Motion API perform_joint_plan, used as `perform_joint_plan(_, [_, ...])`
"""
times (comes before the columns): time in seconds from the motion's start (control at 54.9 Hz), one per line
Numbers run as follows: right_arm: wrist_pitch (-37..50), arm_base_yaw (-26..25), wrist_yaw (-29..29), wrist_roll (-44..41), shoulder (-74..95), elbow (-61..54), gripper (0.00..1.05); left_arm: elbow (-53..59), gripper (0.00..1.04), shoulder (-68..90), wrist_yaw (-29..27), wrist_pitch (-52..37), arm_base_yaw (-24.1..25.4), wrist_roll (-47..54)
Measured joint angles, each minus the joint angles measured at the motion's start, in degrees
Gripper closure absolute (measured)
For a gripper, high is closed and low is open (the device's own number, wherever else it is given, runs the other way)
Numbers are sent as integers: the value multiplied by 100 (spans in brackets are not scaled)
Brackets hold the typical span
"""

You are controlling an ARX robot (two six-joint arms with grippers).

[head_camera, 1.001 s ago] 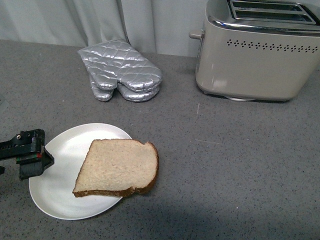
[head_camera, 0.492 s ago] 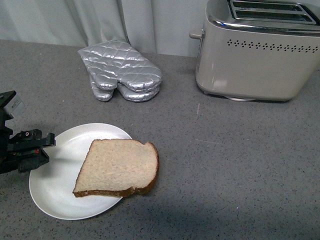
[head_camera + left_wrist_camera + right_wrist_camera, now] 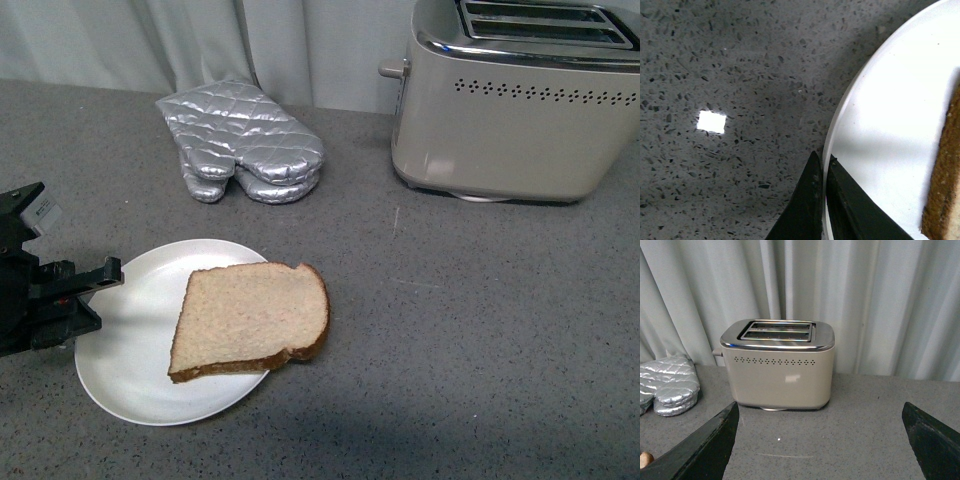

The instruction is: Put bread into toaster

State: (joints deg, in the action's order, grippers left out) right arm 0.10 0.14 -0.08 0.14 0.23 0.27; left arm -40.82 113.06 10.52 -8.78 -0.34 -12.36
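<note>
Left gripper (image 3: 95, 297) is at the left edge of the white plate (image 3: 130, 340). In the left wrist view its jaws are almost together, with the plate rim (image 3: 840, 130) running into the thin gap between the two fingers (image 3: 810, 200): one finger on the counter side, one over the plate. Looks pinched on the rim. Bread (image 3: 252, 315) lies flat on the plate, crust edge overhanging the rim on the right; only a strip of crust (image 3: 945, 175) shows in the left wrist view. The left gripper isn't touching the bread. Right gripper (image 3: 819, 405) is up off the grey speckled counter (image 3: 450, 350), jaws wide apart, nothing between them, its camera facing the toaster (image 3: 777, 370). Toaster (image 3: 510, 130) stands upright at the back right, slots up, lever on its left side, well apart from the bread. Silver oven mitt (image 3: 245, 140) lies at the back, left of the toaster, against the curtain (image 3: 865, 300).
</note>
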Motion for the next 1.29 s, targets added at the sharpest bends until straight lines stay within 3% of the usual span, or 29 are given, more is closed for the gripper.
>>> perform_joint_plan(0.2, [0, 0, 0, 0, 0, 0, 10, -22, 102, -426, 310, 105, -321, -514])
perform_joint_plan(0.619, [0, 0, 0, 0, 0, 0, 10, -1309, 102, 280, 450, -103, -1926, -1969])
perform_joint_plan(0.928, [0, 0, 0, 0, 0, 0, 10, -2667, 102, 1429, 343, 212, -3082, -2417])
perform_joint_plan(1.292, [0, 0, 0, 0, 0, 0, 10, -3185, 99, 1851, 120, 522, -3268, -2481])
